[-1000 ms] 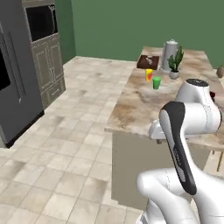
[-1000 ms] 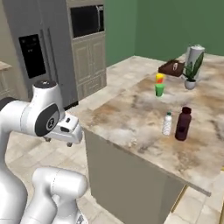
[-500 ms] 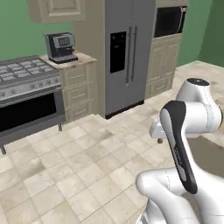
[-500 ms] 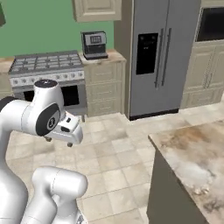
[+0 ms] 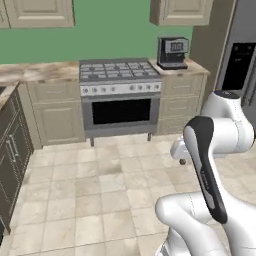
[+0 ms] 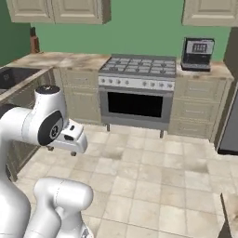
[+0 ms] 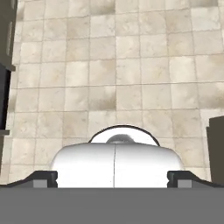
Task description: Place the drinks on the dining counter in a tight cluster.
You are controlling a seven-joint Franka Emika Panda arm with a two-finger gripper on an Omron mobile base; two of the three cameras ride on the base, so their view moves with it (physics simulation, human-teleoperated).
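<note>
A: Your cameras face the stove (image 5: pixel 120 92) and tiled floor (image 7: pixel 113 65); the gripper (image 7: pixel 113 177) hangs released, grasping nothing.

B: No drinks here, only a corner of the dining counter. Expect 2 light, slippery bottles; grip mid-body.

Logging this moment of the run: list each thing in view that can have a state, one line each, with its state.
Two-finger gripper: open, holding nothing, aimed down at the tiled floor.
Stainless oven door below the gas stove: closed.
Black coffee machine on the beige counter: upright, right of the stove.
Beige wall cupboard doors: closed.
Beige drawers right of the stove: shut.
</note>
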